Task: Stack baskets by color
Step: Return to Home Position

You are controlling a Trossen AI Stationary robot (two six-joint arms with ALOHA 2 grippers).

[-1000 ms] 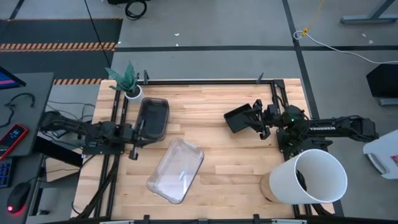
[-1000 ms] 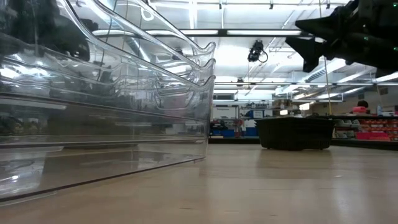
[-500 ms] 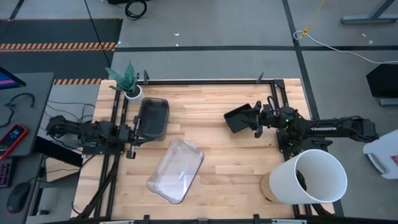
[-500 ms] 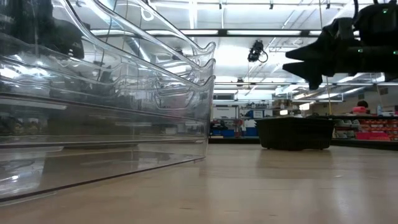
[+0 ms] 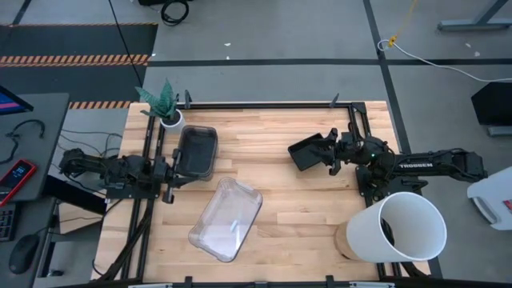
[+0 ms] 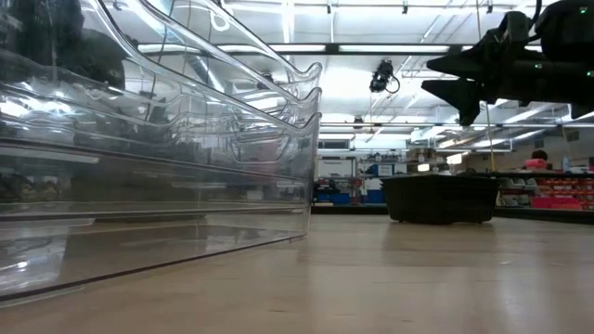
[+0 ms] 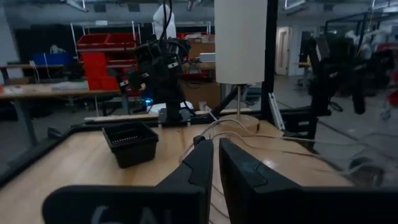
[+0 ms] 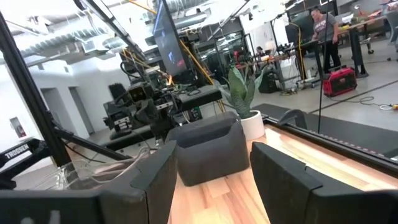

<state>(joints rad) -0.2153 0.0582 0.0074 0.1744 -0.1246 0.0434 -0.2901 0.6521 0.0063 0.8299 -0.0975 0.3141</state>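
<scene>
Close to the worktop's near edge, left of middle, the clear baskets (image 5: 226, 219) lie nested as one slanted pile. The low view shows three rims, one inside another. At the near right corner stands a white lamp (image 5: 404, 228). Farther in, toward the right edge, the black baskets (image 5: 306, 152) sit as a single stack. The right gripper (image 5: 330, 152) hangs raised just over the stack's outer end, fingers spread and empty. By the left edge, the left gripper (image 5: 174, 173) holds nothing, its fingers almost pressed together. It sits beside the grey baskets (image 5: 197, 152), also one pile, near the plant pot (image 5: 170, 119) at the far left corner. No basket lies loose, so the sorting looks finished; only parking both arms seems left.
</scene>
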